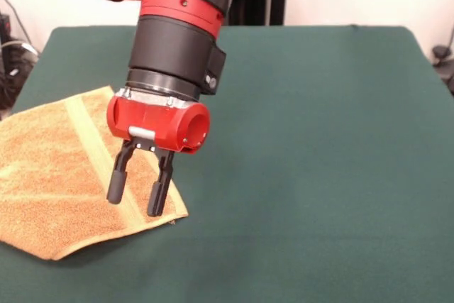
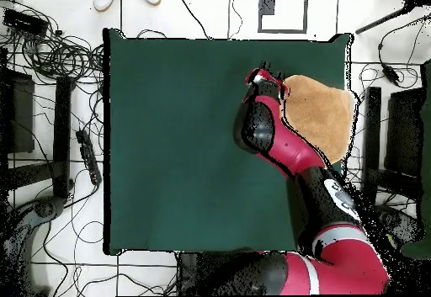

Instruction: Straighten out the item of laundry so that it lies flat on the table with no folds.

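In the front view the towel [image 1: 57, 175] lies at the left edge of the table [image 1: 319, 140], running off the picture's left side. It is orange-tan terry with a paler yellow-green stripe crossing it slantwise toward its near right corner. A soft crease runs across its lower left part, and its edges look angled rather than square, so it does not lie fully flat. No tag or lettering can be made out on it.

Just right of the stripe hangs the gripper [image 1: 139, 195], over the towel's right corner. Its two black fingers [image 1: 115, 184] are spread apart with nothing between them. The tips do not touch the cloth. The red wrist and black sleeve above bear no readable writing.

Overhead, the towel [image 2: 324, 117] sits at the table's [image 2: 185, 142] right edge, with the gripper [image 2: 268, 71] at its left margin.
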